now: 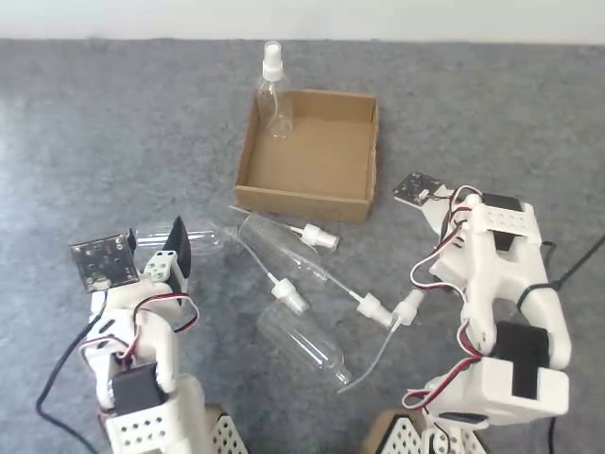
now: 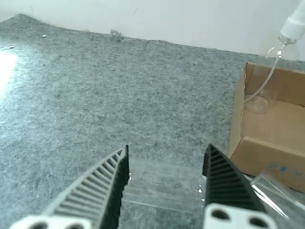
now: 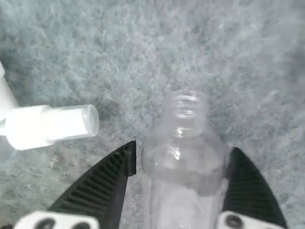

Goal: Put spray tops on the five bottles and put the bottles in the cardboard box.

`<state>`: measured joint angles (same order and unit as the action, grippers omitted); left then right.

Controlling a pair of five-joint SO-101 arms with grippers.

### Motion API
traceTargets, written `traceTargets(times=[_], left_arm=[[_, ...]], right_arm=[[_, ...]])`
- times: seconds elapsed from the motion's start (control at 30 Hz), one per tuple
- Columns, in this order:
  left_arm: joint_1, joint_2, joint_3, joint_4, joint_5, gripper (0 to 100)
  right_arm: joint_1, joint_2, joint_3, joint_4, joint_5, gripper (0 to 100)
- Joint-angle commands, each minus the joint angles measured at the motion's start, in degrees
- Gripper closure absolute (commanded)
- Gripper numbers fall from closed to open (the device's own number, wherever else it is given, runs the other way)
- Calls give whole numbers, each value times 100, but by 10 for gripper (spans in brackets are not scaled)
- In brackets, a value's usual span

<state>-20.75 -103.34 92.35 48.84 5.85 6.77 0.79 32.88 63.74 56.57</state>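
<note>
- Right jaws: closing on the uncapped bottle (image 3: 183, 157) just below its threaded neck, as I read the right wrist view. The wall is thin clear plastic. I judge that a hard squeeze could buckle it, and a soft one could let it twist once a top is screwed on.
- Spray top (image 3: 47, 125): lies on the tabletop (image 1: 95, 142) just beside that open neck. A sideways sweep of the bottle could knock it rolling out of reach.
- Left jaws: part open above the lying bottle (image 1: 203, 236), which rests on the tabletop off the near corner of the box (image 1: 307, 203). They neither press on it nor flank it. If I lift on a loose hold, the smooth round body could slide out.
- Loose tops (image 1: 288, 293): scattered between the arms, each trailing a long thin tube. Two more bottles lie among them, the near bottle (image 1: 302, 345) and the middle bottle (image 1: 269, 235). An arm passing low could snag a tube and drag the parts about. A tube fed in at a tilt could jam on a bottle's rim.
- Capped bottle (image 1: 274, 95): stands in the far corner of the box. A second bottle dropped in carelessly could topple it. A jaw catching the cardboard wall could shove the light box away.
</note>
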Motion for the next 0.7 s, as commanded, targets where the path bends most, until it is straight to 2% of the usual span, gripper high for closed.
traceTargets(times=[0.0, 0.17, 0.4, 0.57, 0.67], left_arm=[[-26, -88, -48, -167, -44, 758], [-26, -88, -48, -167, -44, 758], [-26, -88, -48, -167, -44, 758], [-26, -88, -48, -167, -44, 758], [-26, -88, -48, -167, -44, 758]], right_arm=[[-31, -40, -88, -163, 70, 844], [-66, -251, -70, -127, 35, 901], [-171, -963, -70, 549, 26, 908], [-629, -1578, -62, 1420, -35, 907], [-971, -1947, -62, 1719, -422, 907]])
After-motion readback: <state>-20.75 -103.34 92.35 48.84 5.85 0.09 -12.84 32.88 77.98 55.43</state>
